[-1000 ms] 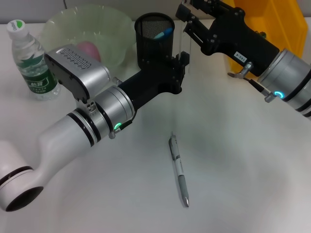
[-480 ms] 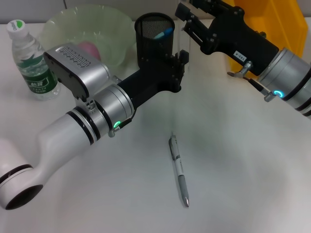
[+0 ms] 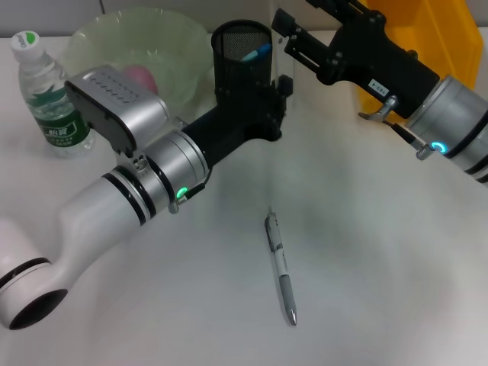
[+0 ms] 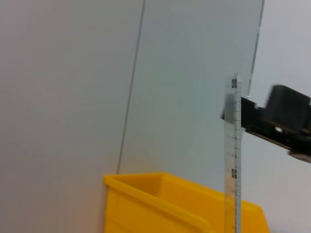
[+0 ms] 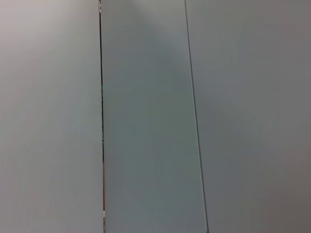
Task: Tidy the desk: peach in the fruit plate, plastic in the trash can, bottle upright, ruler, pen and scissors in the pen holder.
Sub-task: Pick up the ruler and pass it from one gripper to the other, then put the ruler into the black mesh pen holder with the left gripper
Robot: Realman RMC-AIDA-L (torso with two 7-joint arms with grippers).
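Observation:
A clear ruler (image 3: 282, 57) stands upright just right of the black mesh pen holder (image 3: 242, 61), with my left gripper (image 3: 280, 91) shut on its lower end. In the left wrist view the ruler (image 4: 235, 155) rises vertically, and my right gripper (image 4: 286, 124) sits against its upper part. From the head, the right gripper (image 3: 284, 27) is at the ruler's top. A silver pen (image 3: 280, 268) lies on the desk. The peach (image 3: 139, 75) rests in the green fruit plate (image 3: 91, 38). The bottle (image 3: 49, 95) stands upright at far left. A blue-handled item (image 3: 258, 52) sticks out of the holder. Plastic and scissors are out of view.
A yellow bin (image 3: 446, 34) stands at the back right behind my right arm; the left wrist view also shows the yellow bin (image 4: 160, 204). My left forearm crosses the desk in front of the plate. White desk surrounds the pen.
Both grippers and the ruler have stayed almost where they were. The pen has not moved.

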